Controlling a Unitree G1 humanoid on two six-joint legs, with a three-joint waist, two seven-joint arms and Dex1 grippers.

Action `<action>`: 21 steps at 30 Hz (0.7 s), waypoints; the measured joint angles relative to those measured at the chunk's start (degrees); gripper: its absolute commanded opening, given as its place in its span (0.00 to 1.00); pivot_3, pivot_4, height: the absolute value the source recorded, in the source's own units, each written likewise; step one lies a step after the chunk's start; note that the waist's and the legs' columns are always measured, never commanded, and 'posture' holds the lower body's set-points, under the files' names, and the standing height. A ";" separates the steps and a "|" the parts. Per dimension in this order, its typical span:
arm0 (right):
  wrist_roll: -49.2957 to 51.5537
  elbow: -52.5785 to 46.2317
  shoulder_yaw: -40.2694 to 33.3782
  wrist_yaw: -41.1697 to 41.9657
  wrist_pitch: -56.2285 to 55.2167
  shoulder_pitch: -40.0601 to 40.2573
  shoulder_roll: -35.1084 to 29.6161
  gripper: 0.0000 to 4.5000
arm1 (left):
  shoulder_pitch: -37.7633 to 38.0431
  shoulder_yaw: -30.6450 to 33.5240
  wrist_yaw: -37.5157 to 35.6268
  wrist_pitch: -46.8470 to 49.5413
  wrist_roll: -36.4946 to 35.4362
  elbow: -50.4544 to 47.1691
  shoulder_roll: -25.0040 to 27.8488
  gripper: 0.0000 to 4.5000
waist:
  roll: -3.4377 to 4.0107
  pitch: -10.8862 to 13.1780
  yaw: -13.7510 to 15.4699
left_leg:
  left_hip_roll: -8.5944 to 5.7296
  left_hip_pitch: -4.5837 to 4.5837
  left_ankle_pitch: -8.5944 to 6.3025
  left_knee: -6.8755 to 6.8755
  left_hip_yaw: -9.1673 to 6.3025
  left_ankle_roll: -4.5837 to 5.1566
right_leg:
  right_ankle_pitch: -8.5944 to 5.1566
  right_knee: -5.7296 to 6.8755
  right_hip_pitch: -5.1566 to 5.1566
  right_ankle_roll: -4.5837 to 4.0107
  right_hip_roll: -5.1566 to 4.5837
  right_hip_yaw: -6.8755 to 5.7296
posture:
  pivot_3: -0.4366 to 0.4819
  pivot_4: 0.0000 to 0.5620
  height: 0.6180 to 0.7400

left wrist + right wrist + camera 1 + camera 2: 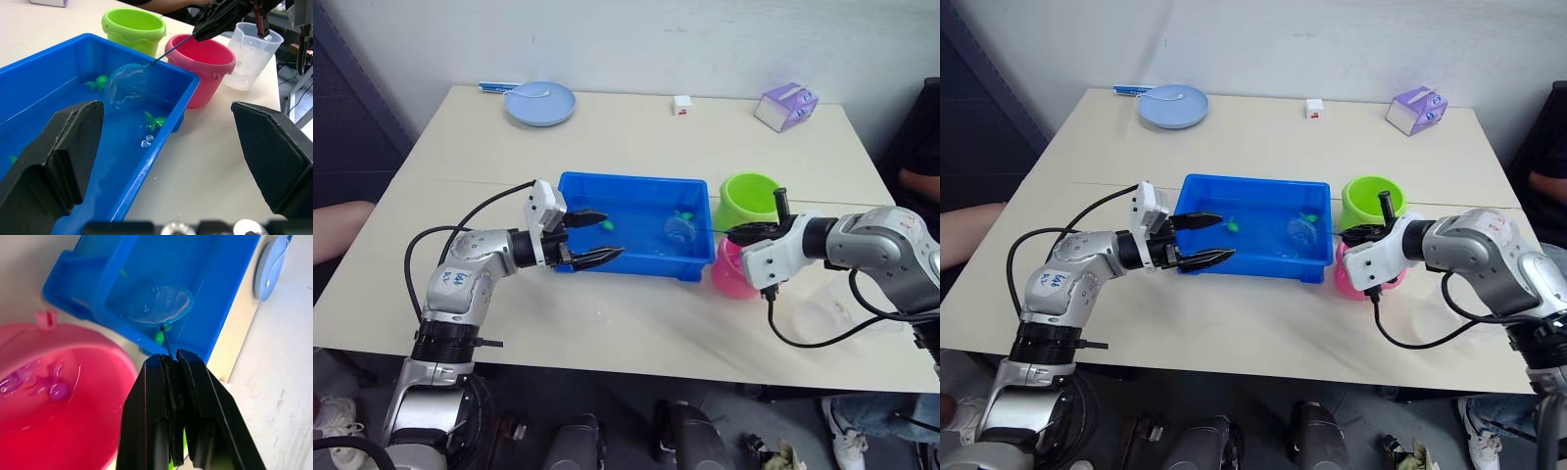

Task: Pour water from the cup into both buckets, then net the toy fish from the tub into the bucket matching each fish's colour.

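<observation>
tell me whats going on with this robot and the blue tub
The right pincer is shut on the thin handle of the net, holding its hoop over the water in the blue tub, where green toy fish float. The left pincer is open at the tub's other end, gripping nothing. The pink bucket already has purple fish in its water. The green bucket and the clear cup stand nearby.
</observation>
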 measured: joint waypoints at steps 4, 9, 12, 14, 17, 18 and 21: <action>-0.13 0.14 -0.12 0.68 0.00 0.03 -0.38 0.17 | -0.01 0.00 0.03 0.01 -0.06 0.00 -0.01 1.00 | 0.00 0.00 0.00 | 0.00 0.00 0.00 0.00 0.00 0.00 | 0.00 -0.01 0.00 0.00 0.00 0.00 | 0.48 0.27 1.00; 6.83 -4.02 -1.30 5.51 6.25 3.79 0.09 0.17 | -0.25 -0.02 -0.02 0.28 -0.14 0.01 0.02 1.00 | 0.00 0.00 0.04 | 0.01 0.00 0.00 0.01 -0.03 0.00 | 0.00 0.01 0.01 0.00 0.01 -0.03 | 0.48 0.27 1.00; 9.46 -5.02 -1.48 6.76 8.87 4.83 0.65 0.17 | -0.31 -0.02 -0.06 0.29 -0.14 0.01 0.18 1.00 | 0.00 0.00 -0.01 | 0.00 0.00 0.00 0.01 -0.03 0.00 | 0.00 0.02 0.01 0.00 0.01 -0.02 | 0.48 0.27 1.00; 11.42 -5.46 -1.51 7.86 11.12 5.58 1.07 0.17 | -0.47 -0.02 -0.07 0.30 -0.14 0.01 0.18 1.00 | 0.00 0.00 0.02 | 0.00 0.00 0.00 0.02 -0.03 0.00 | 0.00 0.02 0.01 0.00 0.00 -0.02 | 0.48 0.27 1.00; 18.92 -7.86 -3.83 9.86 22.51 6.75 4.01 0.17 | -1.15 -0.02 -0.01 0.35 -0.14 0.01 0.19 1.00 | 0.00 0.00 0.02 | 0.00 0.00 0.00 0.02 -0.05 0.00 | 0.00 0.02 0.02 0.00 0.00 -0.03 | 0.48 0.27 1.00; 20.11 -8.11 -3.89 9.88 24.52 6.85 4.62 0.17 | -1.24 -0.02 0.00 0.35 -0.14 0.00 0.19 1.00 | 0.00 0.00 0.03 | 0.00 0.00 0.00 0.02 -0.05 0.00 | 0.00 0.03 0.02 0.00 0.00 -0.04 | 0.48 0.27 1.00; 22.91 -8.76 -4.39 9.73 29.55 7.56 6.00 0.17 | -1.31 -0.01 0.02 0.35 -0.15 0.00 0.19 1.00 | 0.00 0.00 0.10 | 0.00 0.00 0.00 0.02 -0.06 0.00 | 0.00 0.02 0.02 0.00 0.00 -0.04 | 0.48 0.27 1.00</action>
